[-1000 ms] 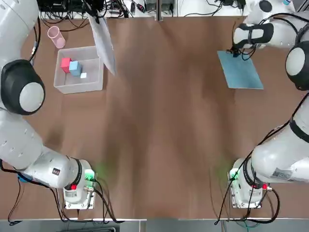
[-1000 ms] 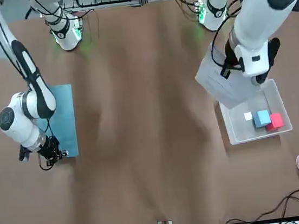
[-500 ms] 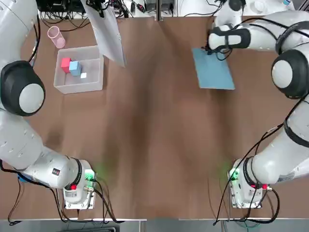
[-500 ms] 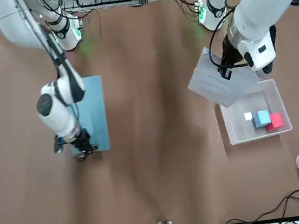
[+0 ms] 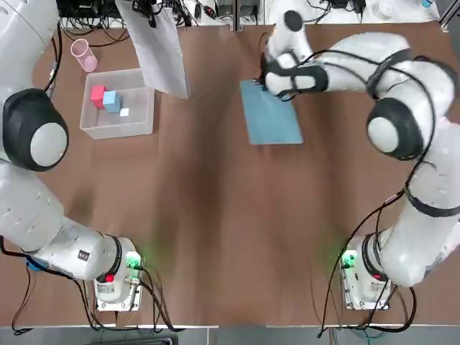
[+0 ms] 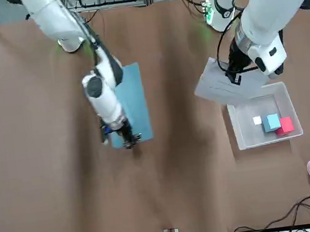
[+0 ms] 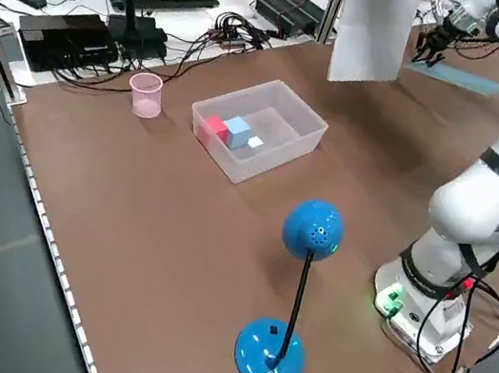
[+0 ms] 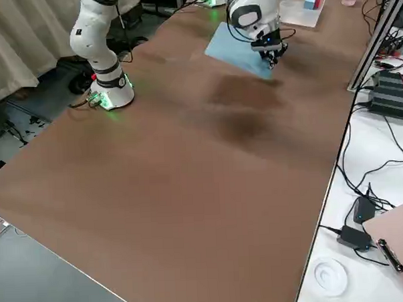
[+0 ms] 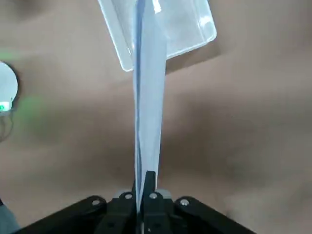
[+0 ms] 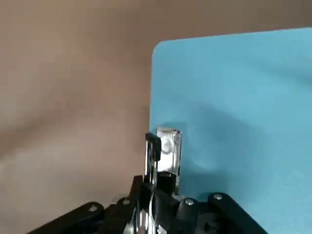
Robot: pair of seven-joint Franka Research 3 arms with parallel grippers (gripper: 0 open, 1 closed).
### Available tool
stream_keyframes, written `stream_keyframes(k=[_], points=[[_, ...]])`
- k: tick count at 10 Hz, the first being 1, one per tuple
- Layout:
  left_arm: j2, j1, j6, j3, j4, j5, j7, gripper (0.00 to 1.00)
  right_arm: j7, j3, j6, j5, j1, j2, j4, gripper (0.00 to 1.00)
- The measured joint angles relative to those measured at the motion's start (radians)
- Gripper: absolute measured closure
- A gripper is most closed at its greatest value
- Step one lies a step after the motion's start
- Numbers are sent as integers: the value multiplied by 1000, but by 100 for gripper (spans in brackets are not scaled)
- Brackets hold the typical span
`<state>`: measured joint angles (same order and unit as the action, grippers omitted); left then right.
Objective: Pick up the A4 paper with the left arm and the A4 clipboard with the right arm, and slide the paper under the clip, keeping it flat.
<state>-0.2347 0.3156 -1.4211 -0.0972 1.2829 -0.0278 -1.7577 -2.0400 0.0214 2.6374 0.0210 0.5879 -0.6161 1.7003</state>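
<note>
Spanning every view is a brown counter, bare over most of its width; taking the clear plastic bin as landmark, a pink cup stands just beyond it toward the far edge, and inside it lie a red block, a blue block and a small white block. Cables and black electronics crowd a white bench past the far edge; on the robot's left side of the bin, nearer the bases, a blue lamp-like stand sits on the counter. A curtain hangs behind the right arm's base, well away from the bin. A4 paper: held off the counter just beside the bin's right wall, hanging edge-on in the wrist view, pinched at one edge by the left hand, fingers pressed together on the sheet. A4 clipboard: raised above mid-counter, well to the right of the bin, tilted; the right hand is clamped on its silver clip end. Hard to read: left hand itself is cut off at the top view's far edge; the clip is mostly hidden by the fingers; printed lines on the paper too faint to make out.
</note>
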Motion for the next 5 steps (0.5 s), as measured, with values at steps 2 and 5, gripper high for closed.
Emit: stream_keyframes(k=[2, 5], points=[[-12, 0, -3, 0, 0, 0, -71, 99, -93, -135, 0, 0, 180, -107, -115, 96], [-19, 0, -4, 1, 0, 0, -105, 99, -256, -249, 0, 0, 337, -261, -298, 96]])
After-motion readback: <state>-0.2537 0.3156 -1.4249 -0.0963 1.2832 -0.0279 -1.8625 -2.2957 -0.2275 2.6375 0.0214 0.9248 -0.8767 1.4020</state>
